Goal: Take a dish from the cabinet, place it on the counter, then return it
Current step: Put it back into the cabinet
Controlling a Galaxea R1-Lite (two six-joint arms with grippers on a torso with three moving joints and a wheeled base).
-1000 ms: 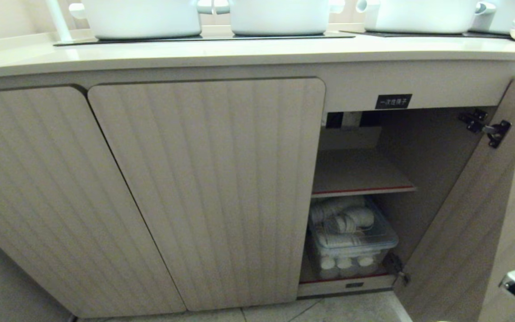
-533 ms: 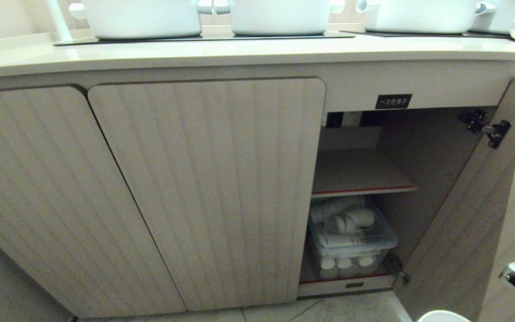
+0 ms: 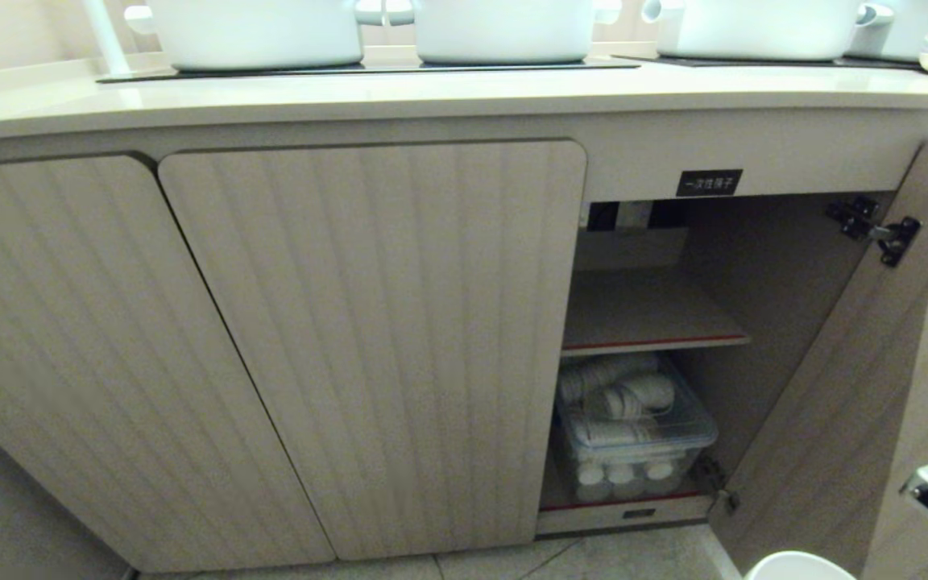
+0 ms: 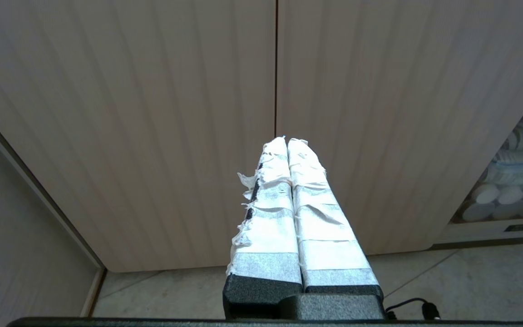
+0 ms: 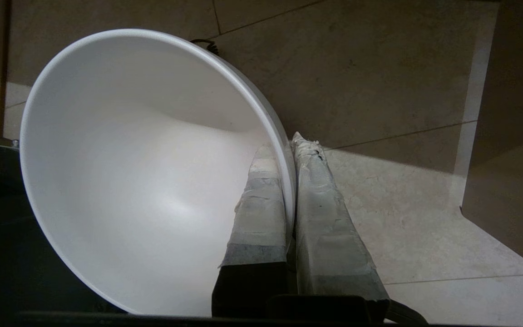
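Right gripper (image 5: 288, 150): taped fingers (image 5: 261, 200) pinched on the rim of the dish (image 5: 130, 172) — one inside, one outside the wall. The white bowl hangs low over the tiled floor (image 5: 379, 81), before the cabinet (image 3: 367, 338), beside its open door (image 3: 851, 403); only its rim (image 3: 798, 564) shows in the head view. Left gripper (image 4: 286, 143): fingers pressed together, empty, facing the shut fluted doors. Black label (image 3: 709, 183) above the opening — white characters, not readable. Counter (image 3: 432, 93) carries white pots (image 3: 504, 28).

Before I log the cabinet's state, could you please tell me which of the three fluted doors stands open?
The right-hand door is swung outward on its hinges, exposing the shelves and a clear bin; the left door and the middle door sit shut.
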